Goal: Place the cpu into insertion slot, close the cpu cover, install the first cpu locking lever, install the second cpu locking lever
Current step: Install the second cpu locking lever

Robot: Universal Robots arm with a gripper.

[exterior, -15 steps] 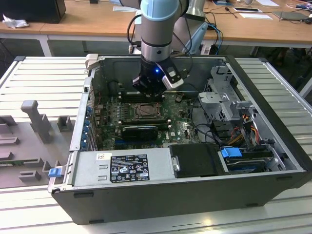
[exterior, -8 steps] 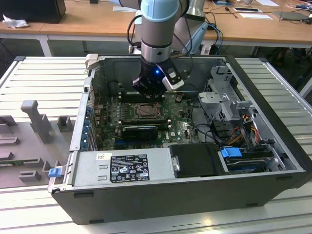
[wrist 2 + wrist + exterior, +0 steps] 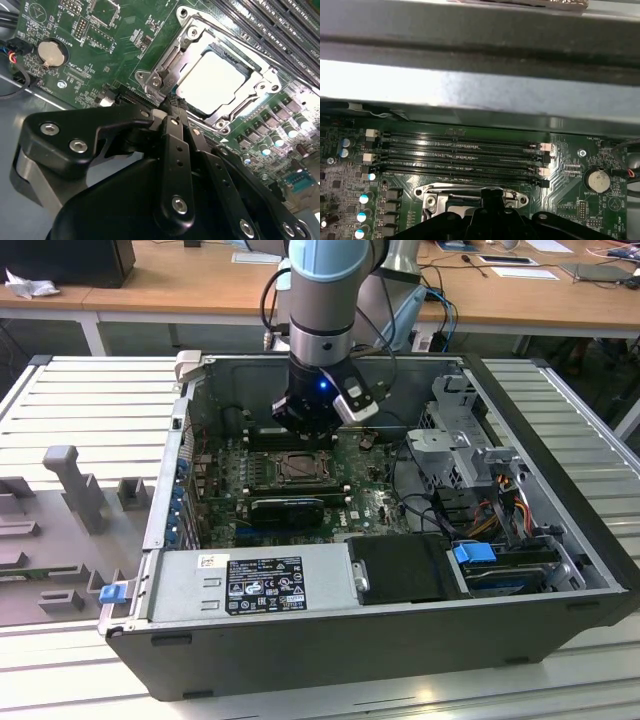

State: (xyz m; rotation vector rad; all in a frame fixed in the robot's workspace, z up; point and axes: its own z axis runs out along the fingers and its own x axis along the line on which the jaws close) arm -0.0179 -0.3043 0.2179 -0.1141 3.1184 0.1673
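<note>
**Gripper poised over the seated CPU inside the open computer case**

The arm reaches down into the open computer case [image 3: 560,540], and its gripper [image 3: 312,418] hangs just above the far edge of the insertion slot [image 3: 297,470] on the green motherboard [image 3: 370,502]. In the second wrist view the gripper [image 3: 171,107] shows its black fingers [image 3: 175,150] drawn together into a narrow point, with nothing between them; the tip sits right at one corner of the socket's metal frame, though contact with it cannot be judged.

The cpu [image 3: 212,82] lies flat inside the insertion slot [image 3: 192,35], its pale silvery top showing through the square cut-out of the cpu cover [image 3: 170,62], which lies down over the socket around the chip. Whether the locking levers are latched cannot be made out.

In the first wrist view the long black memory slots [image 3: 462,152] run just beyond the socket's frame [image 3: 427,192], towards the far wall of the case. A round coin battery [image 3: 51,54] sits on the board well apart from the socket.

In the exterior view, a power supply [image 3: 255,582] with a printed label fills the near side of the case, a blue clip [image 3: 475,553] sits towards the exterior view's right, and grey plastic fixtures [image 3: 75,485] stand on the slatted table [image 3: 90,400] on the exterior view's left.
</note>
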